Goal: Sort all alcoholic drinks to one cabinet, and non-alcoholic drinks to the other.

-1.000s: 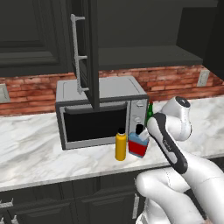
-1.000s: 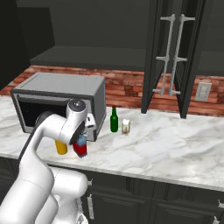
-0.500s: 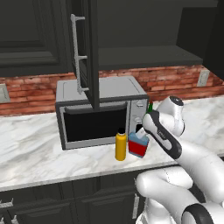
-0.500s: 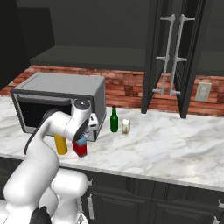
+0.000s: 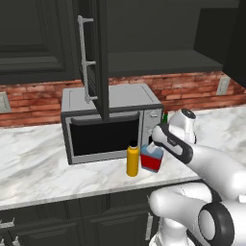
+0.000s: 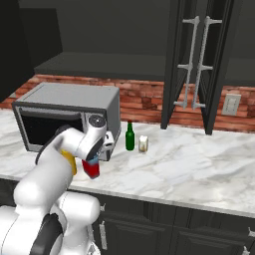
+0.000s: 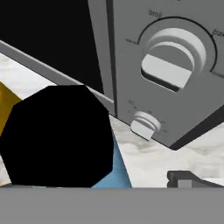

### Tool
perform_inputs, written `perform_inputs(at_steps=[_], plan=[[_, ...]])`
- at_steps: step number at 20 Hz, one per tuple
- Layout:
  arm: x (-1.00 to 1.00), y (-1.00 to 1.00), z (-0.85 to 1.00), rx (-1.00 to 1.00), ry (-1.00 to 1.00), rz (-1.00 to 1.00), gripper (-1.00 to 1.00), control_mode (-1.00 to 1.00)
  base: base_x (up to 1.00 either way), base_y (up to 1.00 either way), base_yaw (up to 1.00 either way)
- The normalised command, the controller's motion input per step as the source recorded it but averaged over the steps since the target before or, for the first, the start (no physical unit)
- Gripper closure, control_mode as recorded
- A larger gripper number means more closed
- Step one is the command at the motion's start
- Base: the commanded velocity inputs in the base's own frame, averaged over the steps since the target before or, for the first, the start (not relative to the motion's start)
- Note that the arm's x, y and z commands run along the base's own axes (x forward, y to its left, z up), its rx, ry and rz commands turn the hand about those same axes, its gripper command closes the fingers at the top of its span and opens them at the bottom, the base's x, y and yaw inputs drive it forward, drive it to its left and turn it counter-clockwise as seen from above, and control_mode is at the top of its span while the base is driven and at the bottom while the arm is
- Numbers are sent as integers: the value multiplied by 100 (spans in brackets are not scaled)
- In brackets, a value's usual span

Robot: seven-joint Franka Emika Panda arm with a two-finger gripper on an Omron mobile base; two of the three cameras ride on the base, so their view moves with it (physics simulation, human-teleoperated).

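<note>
claw (image 7: 131,186) spread wide, gripping nothing, hangs above my blue-and-red bottle's black cap (image 7: 57,135). that bottle (image 5: 152,159) stands on the marble bench (image 5: 38,168) before the microwave (image 5: 108,122), beside the yellow-orange bottle (image 5: 132,160); green bottle (image 6: 130,137) and cream container (image 6: 143,144) stand nearby.

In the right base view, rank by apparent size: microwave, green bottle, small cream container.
1. Microwave, largest by far.
2. Green bottle.
3. Small cream container, smallest; it stands beside the bottle, so nearness hardly matters.
</note>
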Motion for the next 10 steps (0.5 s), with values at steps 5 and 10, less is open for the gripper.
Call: perform_inputs(at_steps=[5, 10], plan=[[22, 1, -25, 0, 2, 0, -100, -100, 0, 0, 0], [22, 4, -26, 2, 8, 0, -100, -100, 0, 0, 0]])
